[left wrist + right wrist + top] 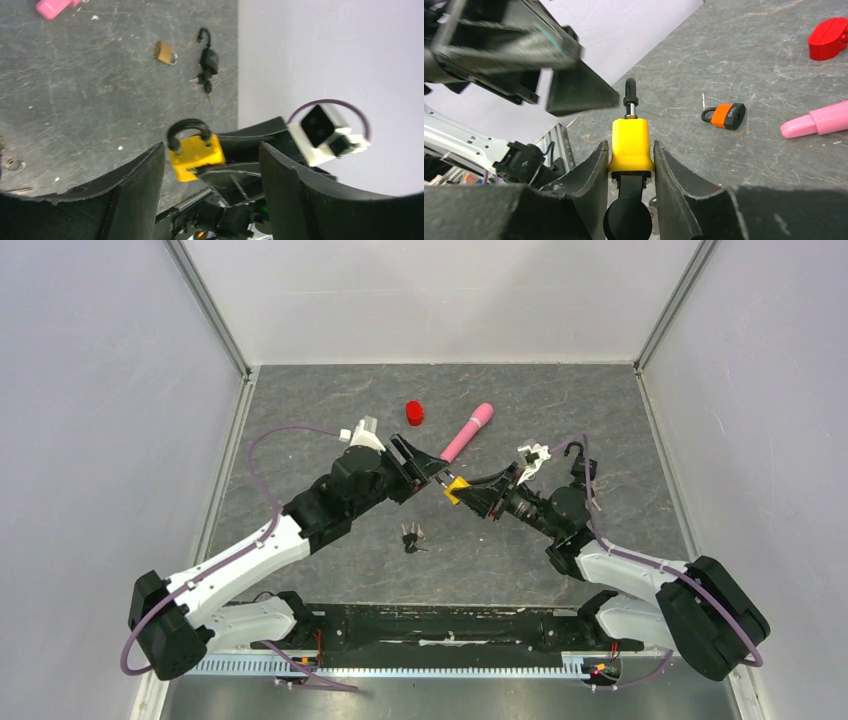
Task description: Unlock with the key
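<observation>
Right pincer [630, 152] is clamped on a small yellow padlock with black shackle [631, 137], held above the grey counter [749, 60]. Black-headed key [626, 219] sits in its keyhole. Left pincer [211, 150] stands apart beside it, empty. Can't tell if turning the key remains to be done; the shackle looks released.

- Centre of the top view: the left gripper [430, 472], jaws spread, faces the right gripper [468, 492], which clamps the yellow padlock [457, 489]. Hardly any gap lies between them.
- Just above them the pink cylinder [467, 432] lies slantwise with the red cap [415, 413] to its left, crowding the upper middle.
- Below centre, the key bunch [411, 538] lies between the forearms.
- The mat [300, 400] gives passing room at its upper left and upper right corners, up to the white walls [100, 440].
</observation>
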`<state>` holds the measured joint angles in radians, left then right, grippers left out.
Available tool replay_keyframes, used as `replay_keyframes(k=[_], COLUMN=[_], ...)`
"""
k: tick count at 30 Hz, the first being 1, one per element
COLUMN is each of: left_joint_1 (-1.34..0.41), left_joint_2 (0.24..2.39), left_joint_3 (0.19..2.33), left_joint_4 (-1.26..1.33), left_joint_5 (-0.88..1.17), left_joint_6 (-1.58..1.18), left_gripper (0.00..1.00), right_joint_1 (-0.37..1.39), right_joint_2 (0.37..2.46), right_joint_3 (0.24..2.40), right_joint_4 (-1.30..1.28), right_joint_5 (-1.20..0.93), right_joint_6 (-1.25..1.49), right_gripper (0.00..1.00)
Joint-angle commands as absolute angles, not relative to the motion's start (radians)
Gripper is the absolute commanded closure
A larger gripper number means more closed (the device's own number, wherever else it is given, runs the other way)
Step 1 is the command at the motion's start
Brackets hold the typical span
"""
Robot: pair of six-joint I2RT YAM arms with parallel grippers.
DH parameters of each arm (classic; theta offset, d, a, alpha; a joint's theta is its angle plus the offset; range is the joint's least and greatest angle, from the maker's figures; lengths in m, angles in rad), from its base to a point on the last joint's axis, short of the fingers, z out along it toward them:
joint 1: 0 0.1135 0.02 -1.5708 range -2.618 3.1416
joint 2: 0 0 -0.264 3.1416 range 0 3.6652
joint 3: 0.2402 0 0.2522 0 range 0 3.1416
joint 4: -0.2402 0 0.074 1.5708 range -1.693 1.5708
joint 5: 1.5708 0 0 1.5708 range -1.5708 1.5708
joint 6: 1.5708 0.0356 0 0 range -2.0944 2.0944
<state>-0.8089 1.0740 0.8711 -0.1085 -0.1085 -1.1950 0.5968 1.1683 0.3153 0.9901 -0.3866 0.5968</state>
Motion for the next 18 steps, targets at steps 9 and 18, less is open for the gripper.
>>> replay_keyframes(k=[9,18], left_joint_1=[-0.807,-0.805], left_joint_2=[1.156,1.21], left_joint_3=[0.885,0.931], left_joint_4=[-0.086,-0.249], left_joint_5=[-0.037,-0.076], left_joint_6=[-1.149,-1.19], left_gripper=[0.34,0.78], right_joint_1=[0.571,0.572], right_joint_2=[1.175,1.148], right_joint_3=[0.304,0.303], right_joint_4=[1.298,1.174], right_joint_5=[-0.493,-0.474], right_joint_6=[0.773,0.614], right_gripper=[1.0,1.0])
